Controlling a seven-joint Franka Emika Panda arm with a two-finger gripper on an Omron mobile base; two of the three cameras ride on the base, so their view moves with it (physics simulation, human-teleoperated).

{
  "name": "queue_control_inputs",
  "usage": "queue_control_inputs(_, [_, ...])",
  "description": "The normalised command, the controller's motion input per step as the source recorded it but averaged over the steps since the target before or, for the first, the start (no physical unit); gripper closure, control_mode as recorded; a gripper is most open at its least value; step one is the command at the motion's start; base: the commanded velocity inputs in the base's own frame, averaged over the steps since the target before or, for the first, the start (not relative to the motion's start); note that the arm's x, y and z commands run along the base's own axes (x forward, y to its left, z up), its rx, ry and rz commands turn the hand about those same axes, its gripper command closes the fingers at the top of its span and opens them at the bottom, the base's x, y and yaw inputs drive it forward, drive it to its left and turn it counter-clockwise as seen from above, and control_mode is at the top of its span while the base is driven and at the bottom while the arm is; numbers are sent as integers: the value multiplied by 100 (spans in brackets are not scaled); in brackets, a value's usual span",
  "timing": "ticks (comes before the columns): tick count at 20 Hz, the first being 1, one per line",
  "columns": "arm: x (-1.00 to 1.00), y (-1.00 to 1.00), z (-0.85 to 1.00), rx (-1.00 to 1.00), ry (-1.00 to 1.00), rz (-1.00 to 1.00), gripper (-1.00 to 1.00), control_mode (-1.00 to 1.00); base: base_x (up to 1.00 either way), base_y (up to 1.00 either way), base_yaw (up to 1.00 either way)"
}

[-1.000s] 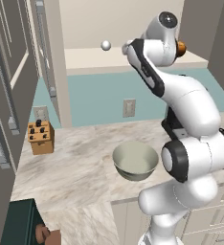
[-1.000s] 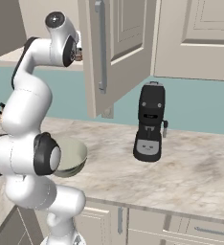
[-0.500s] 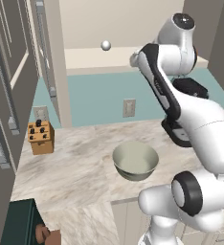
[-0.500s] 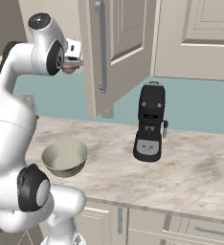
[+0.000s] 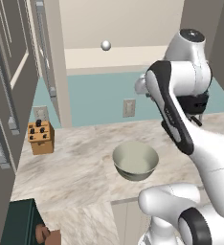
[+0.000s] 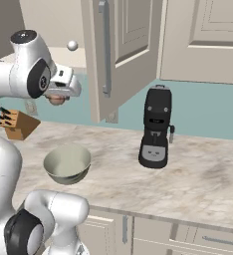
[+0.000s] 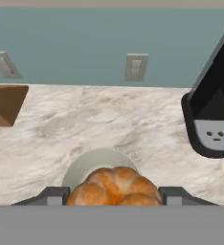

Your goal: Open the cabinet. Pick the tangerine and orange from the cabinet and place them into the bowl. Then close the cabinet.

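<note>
In the hand view the orange fruit covers most of the bowl below and sits between the fingertips; tangerine or orange, I cannot tell, and the coffee machine runs off the right edge

You have a marbled counter below the gripper. On it, the bowl sits directly beneath the gripper, a knife block off to its left, a black coffee machine to its right.
</note>
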Motion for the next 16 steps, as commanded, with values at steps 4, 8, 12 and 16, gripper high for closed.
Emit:
queue_control_inputs(4, [-92,34,-100,0,22,0,100,-100,0,0,0])
queue_control_inputs(8, [-58,10,-100,0,21,0,100,-100,0,0,0])
queue_control_inputs(12, [-8,0,-96,0,20,0,100,-100,0,0,0])
queue_control_inputs(16, [24,0,-50,0,4,0,100,-100,0,0,0])
